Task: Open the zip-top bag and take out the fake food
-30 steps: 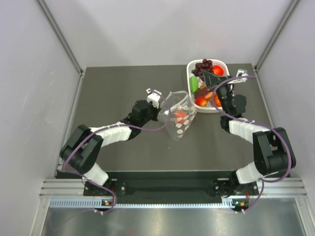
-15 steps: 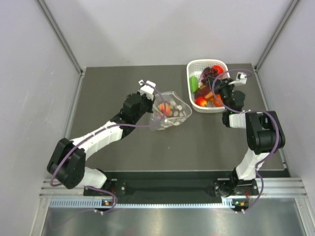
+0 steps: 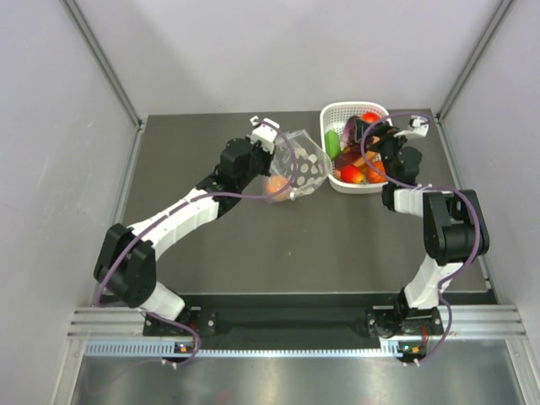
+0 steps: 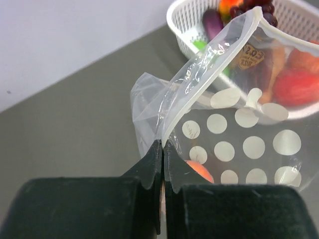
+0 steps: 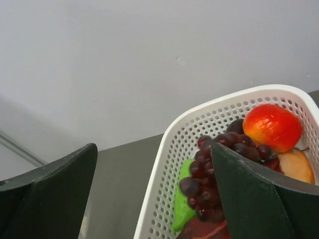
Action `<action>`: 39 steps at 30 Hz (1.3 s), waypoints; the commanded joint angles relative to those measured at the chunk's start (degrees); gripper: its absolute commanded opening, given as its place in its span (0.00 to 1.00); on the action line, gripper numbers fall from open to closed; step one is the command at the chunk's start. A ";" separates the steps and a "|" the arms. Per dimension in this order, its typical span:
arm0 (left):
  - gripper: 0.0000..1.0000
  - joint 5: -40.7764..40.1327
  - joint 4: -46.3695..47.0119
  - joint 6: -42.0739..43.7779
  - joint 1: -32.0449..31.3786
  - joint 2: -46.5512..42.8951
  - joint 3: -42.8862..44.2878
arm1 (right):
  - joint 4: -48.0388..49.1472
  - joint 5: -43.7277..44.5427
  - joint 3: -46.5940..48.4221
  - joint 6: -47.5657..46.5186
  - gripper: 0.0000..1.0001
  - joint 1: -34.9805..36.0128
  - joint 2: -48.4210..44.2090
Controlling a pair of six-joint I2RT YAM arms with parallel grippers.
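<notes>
Plastic zip-top bag [image 4: 249, 144] pinched tight in left gripper [image 4: 162, 149]; right gripper [image 5: 153, 149] wide open, empty, over basket [image 5: 167, 159].

White lattice basket [image 3: 353, 105] sits at the dark table's [image 3: 295, 253] far right, a green vegetable [image 3: 333, 145] inside it

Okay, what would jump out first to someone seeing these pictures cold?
The dotted zip-top bag, held up mid-table, its edge pinched in the shut left gripper, a peach-orange fruit at its low end. Beside it, the white basket heaped with bright fruit, the right gripper open above.
</notes>
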 commanded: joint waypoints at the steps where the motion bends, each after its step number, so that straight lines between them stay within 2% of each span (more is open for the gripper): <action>1: 0.00 0.36 -1.44 1.07 0.18 2.83 1.56 | -0.86 1.37 2.42 -1.78 0.95 -0.87 -1.72; 5: 0.00 1.94 0.75 0.19 0.18 2.84 -0.37 | -0.51 1.37 0.40 -2.57 0.95 -0.69 -3.91; 10: 0.00 3.17 4.10 -1.13 0.09 2.92 -3.54 | 2.30 1.72 -6.00 -5.12 0.94 -0.17 -11.20; 14: 0.00 3.97 4.36 -1.74 0.09 3.45 -3.45 | 2.04 -1.96 -8.74 -8.90 0.93 2.64 -16.74; 17: 0.00 3.97 5.15 -2.09 0.09 3.10 -4.42 | 0.46 -7.40 -10.06 -11.27 0.91 5.28 -21.13; 20: 0.00 5.90 5.95 -2.36 0.09 2.84 -5.47 | -0.51 -18.11 -10.76 -10.32 0.84 7.12 -24.65; 21: 0.00 6.07 5.86 -2.36 0.09 2.92 -5.65 | -0.43 -24.32 -10.94 -9.61 0.81 7.56 -26.05; 22: 0.00 6.08 5.95 -2.36 0.09 2.84 -5.74 | -0.60 -26.90 -11.20 -8.30 0.72 8.70 -26.67; 24: 0.00 6.08 6.12 -2.36 0.18 2.75 -6.26 | -0.69 -33.74 -11.56 -7.68 0.65 10.20 -28.25; 31: 0.00 6.69 7.09 -2.45 0.09 1.78 -7.76 | -0.95 -44.67 -10.42 -4.51 0.50 15.73 -25.19; 36: 0.00 7.04 7.35 -2.62 0.09 1.96 -8.02 | -1.65 -46.97 -8.23 -4.69 0.49 17.94 -20.19; 39: 0.00 7.48 7.35 -2.88 0.18 2.05 -8.11 | -6.12 -47.67 -5.94 -7.14 0.48 18.90 -17.29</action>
